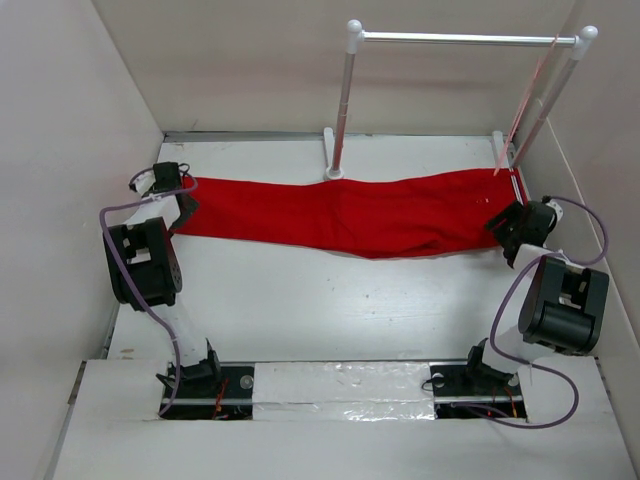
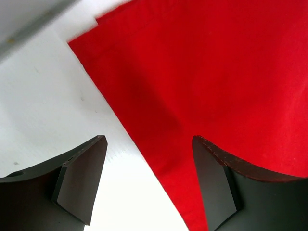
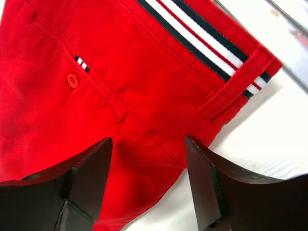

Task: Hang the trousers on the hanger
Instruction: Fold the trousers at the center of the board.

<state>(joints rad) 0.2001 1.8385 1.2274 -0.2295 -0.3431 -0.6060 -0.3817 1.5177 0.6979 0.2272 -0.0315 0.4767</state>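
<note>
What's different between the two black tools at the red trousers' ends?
The left tool sits at the plain leg end of the bright red fabric trousers, straddling cloth edge and white table. The right tool is over the waist end, by the striped band and button. Both are open.

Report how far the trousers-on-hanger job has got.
Done: the trousers lie spread flat across the table. In hand: the left gripper, open, sits over the leg end and the right gripper, open, over the waistband; neither has gripped. Left: the hanger hangs on the rack, bare; the trousers must go onto it.
</note>
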